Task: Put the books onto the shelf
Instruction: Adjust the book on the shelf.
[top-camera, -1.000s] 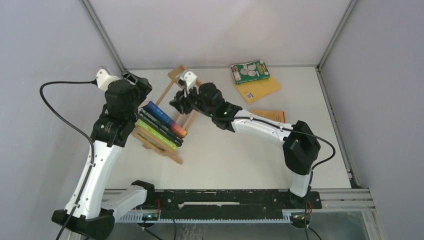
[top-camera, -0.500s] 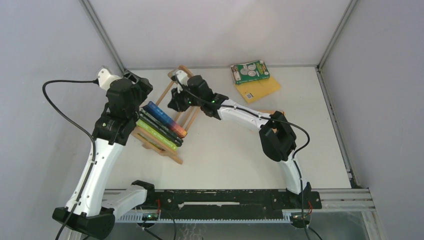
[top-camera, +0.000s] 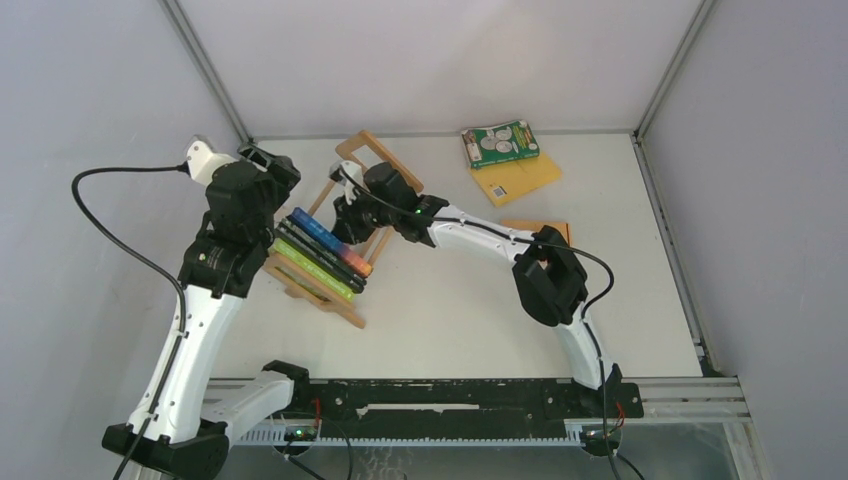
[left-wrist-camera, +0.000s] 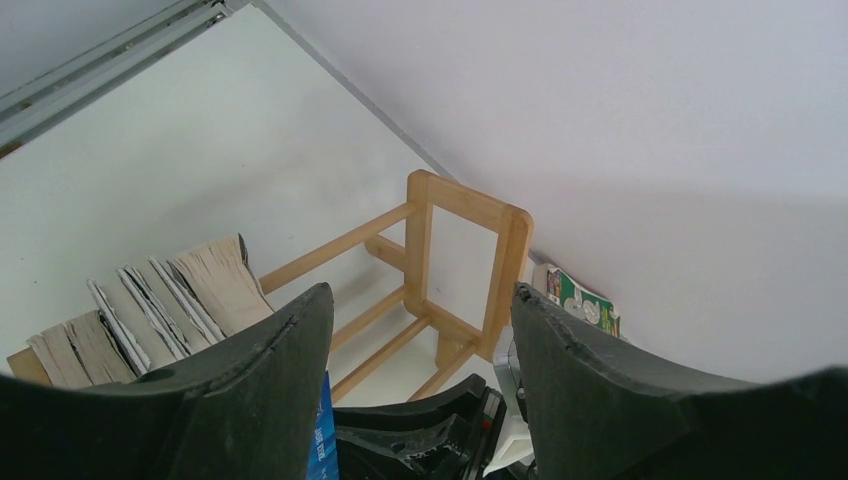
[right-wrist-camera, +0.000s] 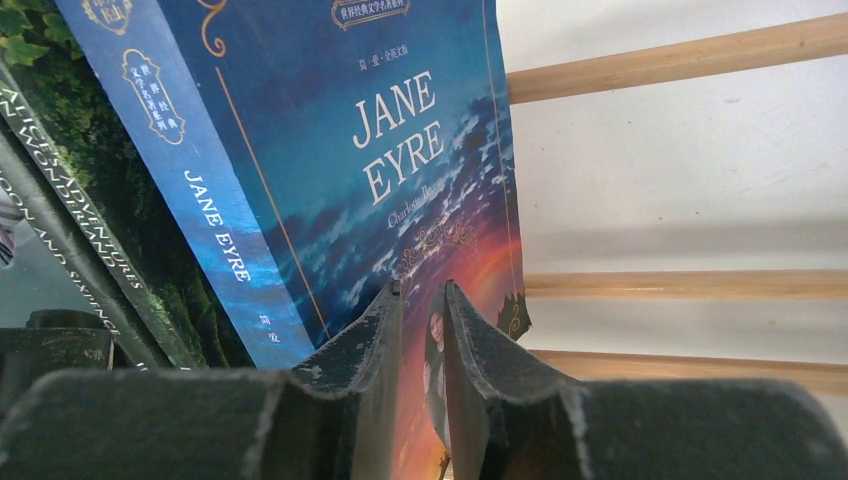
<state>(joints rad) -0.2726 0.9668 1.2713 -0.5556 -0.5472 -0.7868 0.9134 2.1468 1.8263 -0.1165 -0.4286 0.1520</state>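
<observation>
Several books (top-camera: 318, 255) lean in a row on the left part of the light-wood shelf (top-camera: 366, 149); the outermost is a blue one (top-camera: 332, 237), titled Jane Eyre in the right wrist view (right-wrist-camera: 400, 130). My right gripper (top-camera: 346, 214) (right-wrist-camera: 422, 290) is right at that blue cover, jaws a narrow gap apart with nothing between them. My left gripper (top-camera: 266, 166) (left-wrist-camera: 420, 300) hovers open and empty behind the row, above the page edges (left-wrist-camera: 150, 305). A green book with white circles (top-camera: 500, 143) lies on a yellow-orange one (top-camera: 522, 180) at the back right.
An orange flat item (top-camera: 542, 230) lies partly under the right forearm. The shelf's free right end frame (left-wrist-camera: 465, 265) stands near the back wall. Grey walls close the table on three sides, and the green book (left-wrist-camera: 580, 305) lies close to the back wall.
My right gripper has moved down to the blue book's cover, and its jaws have narrowed. The left arm has barely shifted.
</observation>
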